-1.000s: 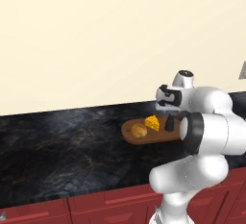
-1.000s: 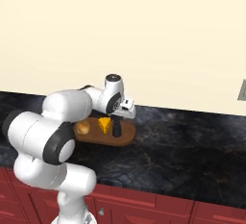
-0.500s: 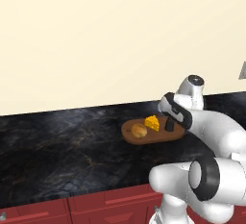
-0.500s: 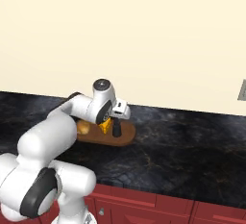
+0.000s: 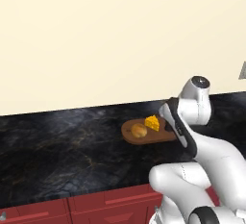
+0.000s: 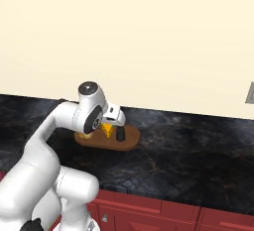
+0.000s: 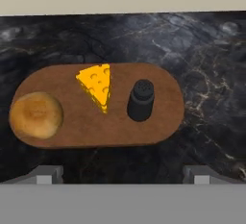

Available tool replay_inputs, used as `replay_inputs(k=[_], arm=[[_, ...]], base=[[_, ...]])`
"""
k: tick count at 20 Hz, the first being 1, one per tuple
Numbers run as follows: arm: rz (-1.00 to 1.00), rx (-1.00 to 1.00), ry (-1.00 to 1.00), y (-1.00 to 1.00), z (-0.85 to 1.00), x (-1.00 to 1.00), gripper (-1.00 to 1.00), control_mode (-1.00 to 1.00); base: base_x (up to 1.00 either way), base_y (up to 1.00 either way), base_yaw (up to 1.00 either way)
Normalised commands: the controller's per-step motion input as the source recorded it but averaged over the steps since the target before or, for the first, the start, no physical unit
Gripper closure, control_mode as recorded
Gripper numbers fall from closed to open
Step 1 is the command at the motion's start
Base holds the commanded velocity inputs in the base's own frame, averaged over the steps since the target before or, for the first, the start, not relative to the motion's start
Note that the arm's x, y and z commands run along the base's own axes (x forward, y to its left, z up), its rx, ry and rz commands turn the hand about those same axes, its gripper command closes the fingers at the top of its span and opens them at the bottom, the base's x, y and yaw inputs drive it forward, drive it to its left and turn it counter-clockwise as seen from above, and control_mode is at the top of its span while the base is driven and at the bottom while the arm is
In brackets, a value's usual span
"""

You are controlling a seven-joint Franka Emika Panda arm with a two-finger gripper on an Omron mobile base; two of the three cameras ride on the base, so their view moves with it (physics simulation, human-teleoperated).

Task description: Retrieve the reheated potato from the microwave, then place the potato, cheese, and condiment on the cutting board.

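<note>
I'm looking down through the hand view at the cutting board [image 7: 96, 127], a brown oval lying flat on the dark marbled counter [image 7: 211, 64]; all three items sit on it. The potato [image 7: 36, 115] is at the board's left end in this view, slightly overhanging the edge; the cheese [image 7: 96, 86] wedge lies near the middle, its point toward me; the condiment [image 7: 141, 100], a small dark shaker with a perforated top, stands upright just beside the cheese on the right, not touching it.

From the left base view I see the board [image 5: 144, 139] near the pale wall [image 5: 120, 40], potato [image 5: 139, 130] and cheese [image 5: 152, 123] side by side on it, the arm's wrist covering its right end; from the right base view the shaker [image 6: 120, 134] stands clear on the board [image 6: 126, 143], the cheese [image 6: 107, 130] partly behind the wrist.

My gripper [image 7: 122, 175] hangs above the near edge of the board; its tips sit wide apart at the bottom corners of the hand view, jaws spread and holding nothing; red cabinet fronts [image 6: 149, 210] run below the counter.
</note>
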Motion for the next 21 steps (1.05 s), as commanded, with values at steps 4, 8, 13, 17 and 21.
replay_inputs(k=[4, 8, 13, 17, 21], arm=[[0.01, 0.0, 0.0, 0.21, 0.3, -0.64, -1.0, -1.0], [0.0, 0.0, 0.0, 0.23, 0.28, -0.66, -1.0, -1.0], [0.0, -0.02, -0.08, 0.22, 0.22, -0.67, -1.0, -1.0], [0.0, -0.04, -0.19, 0.23, 0.23, -0.61, -1.0, -1.0], [0.0, -0.06, -0.12, 0.23, 0.22, -0.58, -1.0, -1.0]], base=[[0.0, 0.0, 0.0], [0.0, 0.0, 0.0], [0.0, 0.0, 0.0], [0.0, 0.0, 0.0], [0.0, 0.0, 0.0]])
